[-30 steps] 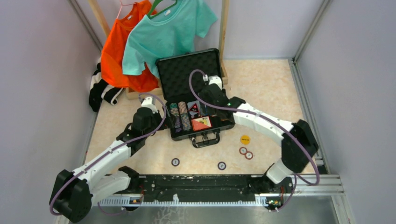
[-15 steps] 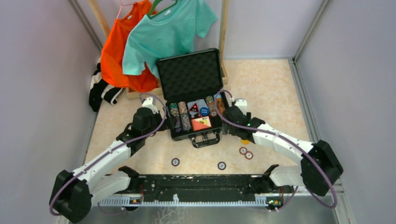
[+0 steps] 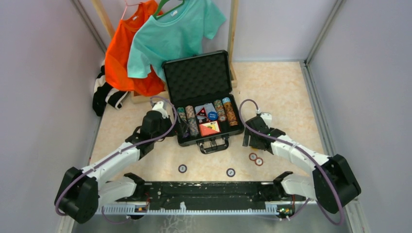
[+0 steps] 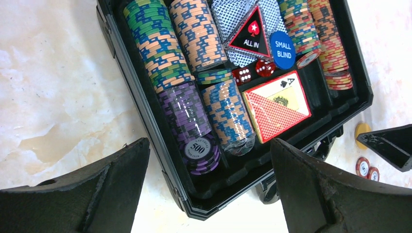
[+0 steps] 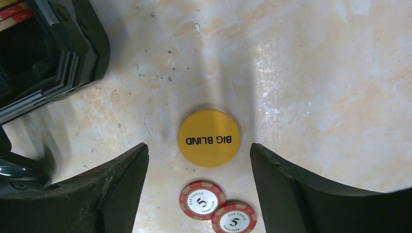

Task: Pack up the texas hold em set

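The black briefcase (image 3: 197, 77) of the texas hold em set lies open, its foam lid up. Its tray holds rows of multicoloured chips (image 4: 192, 126), a red-orange card box (image 4: 277, 104), a blue SMALL BLIND button (image 4: 283, 49) and red dice (image 4: 252, 72). My left gripper (image 4: 210, 145) hangs open over the case's front left corner (image 4: 145, 107), holding nothing. My right gripper (image 5: 198, 146) is open low over the table right of the case, straddling the yellow BIG BLIND button (image 5: 209, 138). Two red chips (image 5: 201, 199) lie just in front of it. In the top view the right gripper (image 3: 250, 141) hides that button.
Two dark chips (image 3: 182, 168) (image 3: 231, 172) lie on the table in front of the case handle (image 3: 214, 144). An orange shirt (image 3: 121, 53) and a teal shirt (image 3: 170, 34) hang on a wooden rack behind the case. Walls close in on both sides.
My right arm swung from over the case's tray out to the right and down over the yellow button, its jaws widening a little. The left arm shifted slightly.
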{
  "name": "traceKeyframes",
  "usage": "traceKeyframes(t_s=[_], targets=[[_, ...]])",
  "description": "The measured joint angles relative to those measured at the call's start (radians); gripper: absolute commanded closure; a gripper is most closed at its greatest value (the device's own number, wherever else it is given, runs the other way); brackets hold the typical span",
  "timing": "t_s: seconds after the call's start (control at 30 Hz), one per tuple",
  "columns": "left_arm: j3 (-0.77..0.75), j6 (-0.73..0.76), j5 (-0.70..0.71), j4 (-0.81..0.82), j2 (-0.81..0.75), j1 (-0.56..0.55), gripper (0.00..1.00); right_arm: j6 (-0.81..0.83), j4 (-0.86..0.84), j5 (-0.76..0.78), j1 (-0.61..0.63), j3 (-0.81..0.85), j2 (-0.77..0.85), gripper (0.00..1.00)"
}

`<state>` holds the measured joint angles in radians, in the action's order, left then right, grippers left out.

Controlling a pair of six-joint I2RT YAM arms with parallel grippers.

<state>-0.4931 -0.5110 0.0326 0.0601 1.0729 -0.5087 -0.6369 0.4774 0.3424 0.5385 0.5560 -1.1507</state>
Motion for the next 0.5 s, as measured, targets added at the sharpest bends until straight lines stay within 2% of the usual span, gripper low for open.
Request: traceKeyframes(t_s=[0.37, 0.5], targets=[[0.000, 0.000, -0.027, 0.031, 0.001, 0.000, 0.01, 0.006, -0.020, -0.002, 0.000, -0.006, -0.060, 0.23], [0.000, 0.000, -0.028, 0.031, 0.001, 0.000, 0.01, 0.006, -0.026, 0.008, 0.000, 0.001, -0.087, 0.27]])
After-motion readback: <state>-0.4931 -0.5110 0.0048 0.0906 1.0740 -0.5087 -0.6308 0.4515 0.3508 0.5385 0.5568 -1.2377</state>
